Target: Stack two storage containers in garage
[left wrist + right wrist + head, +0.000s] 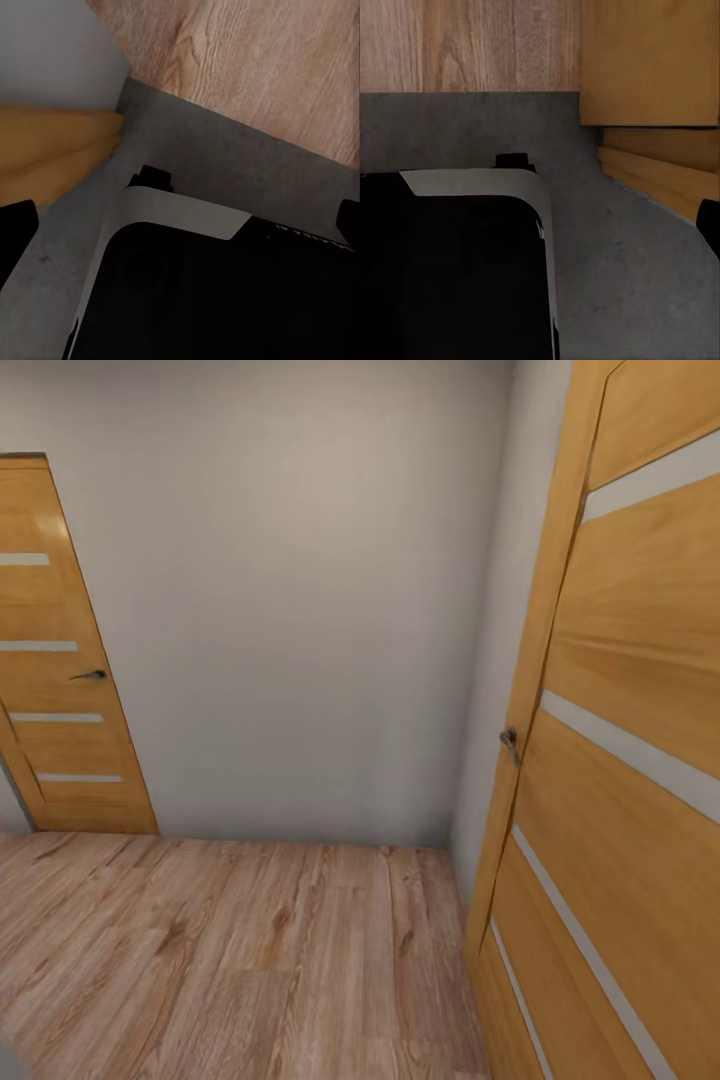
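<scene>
Grey wall point(300, 610) closes off a short stretch of plank floor point(230, 960) in the head view, hemmed by one wooden door point(60, 660) at far left and a second door point(620, 760) cut off at the right edge, with open boards between them. Both wrist views look down past the robot's black base point(450, 277) onto dark concrete floor point(645, 285) meeting the planks at a straight edge, a door's lower corner point(652, 60) close by. Only dark finger edges point(15, 232) show at the frame margins, so whether either gripper is open or closed cannot be told.
</scene>
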Controlling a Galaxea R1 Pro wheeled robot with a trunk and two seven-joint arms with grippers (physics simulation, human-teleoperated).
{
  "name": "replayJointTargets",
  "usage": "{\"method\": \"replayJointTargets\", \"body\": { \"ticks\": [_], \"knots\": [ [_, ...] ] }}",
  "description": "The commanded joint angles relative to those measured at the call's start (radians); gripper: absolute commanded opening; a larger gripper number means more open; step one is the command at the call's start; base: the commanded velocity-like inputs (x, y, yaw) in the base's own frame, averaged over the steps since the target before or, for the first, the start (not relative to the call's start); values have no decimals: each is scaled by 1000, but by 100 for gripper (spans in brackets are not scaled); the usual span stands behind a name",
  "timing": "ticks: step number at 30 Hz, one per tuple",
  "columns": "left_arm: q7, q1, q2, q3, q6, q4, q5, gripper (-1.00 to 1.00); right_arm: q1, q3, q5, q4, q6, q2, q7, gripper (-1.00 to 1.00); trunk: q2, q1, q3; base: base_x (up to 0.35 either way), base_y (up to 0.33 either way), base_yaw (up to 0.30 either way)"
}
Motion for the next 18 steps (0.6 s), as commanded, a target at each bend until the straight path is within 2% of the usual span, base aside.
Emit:
{"method": "replayJointTargets", "body": {
  "ticks": [1, 7, 18],
  "knots": [
    [2, -1, 0, 3, -2, 0, 2, 100, -1, 0, -4, 3, -6, 0, -1, 100, -1, 1, -1, 323, 0, 0],
    [2, -1, 1, 4, -3, 0, 2, 100, -1, -1, -5, 3, -7, 0, -2, 100, -1, 1, -1, 270, 0, 0],
    [2, -1, -1, 4, -3, -1, 2, 100, -1, -3, -6, 3, -5, 1, -4, 100, -1, 1, -1, 33, 0, 0]
  ]
}}
